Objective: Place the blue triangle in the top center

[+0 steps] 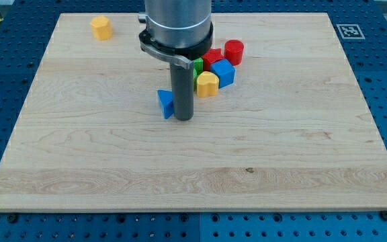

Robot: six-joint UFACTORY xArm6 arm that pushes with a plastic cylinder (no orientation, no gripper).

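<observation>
The blue triangle lies on the wooden board a little above the middle. My tip stands right against its right side, touching or nearly touching it. The rod hides part of the triangle's right edge.
A cluster sits just right of the rod: a yellow heart-shaped block, a blue cube, a red block, a red cylinder and a green block partly hidden by the rod. A yellow block sits at the top left.
</observation>
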